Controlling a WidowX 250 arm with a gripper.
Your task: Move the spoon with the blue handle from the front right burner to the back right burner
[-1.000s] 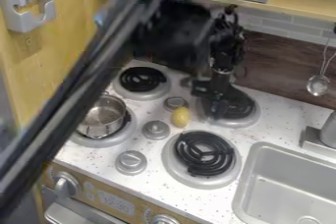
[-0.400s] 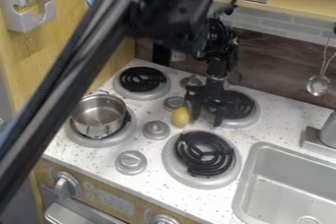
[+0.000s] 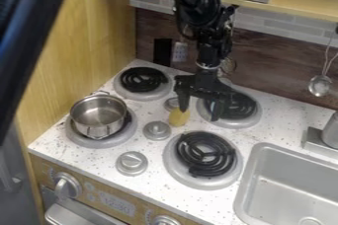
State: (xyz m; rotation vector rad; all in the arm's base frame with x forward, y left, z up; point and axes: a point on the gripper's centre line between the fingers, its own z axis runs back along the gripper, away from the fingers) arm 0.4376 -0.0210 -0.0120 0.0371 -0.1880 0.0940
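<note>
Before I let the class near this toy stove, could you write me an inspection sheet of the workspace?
Surface: speckled white stovetop with four coil burners; spills, nothing seen.
Saucepan: upright on the leftmost burner in the picture, no lid.
Lemon-shaped yellow object: on the stovetop among the burners.
Clutter: nothing seen loose beyond those two.
Claw: open, pointing down, one fingertip at the yellow object; contact can't be told.
Cables: thin loop beside the arm; its route can't be told.
Surroundings: sink at right, small ladle hanging above, dark bar blurred across the upper left.
</note>
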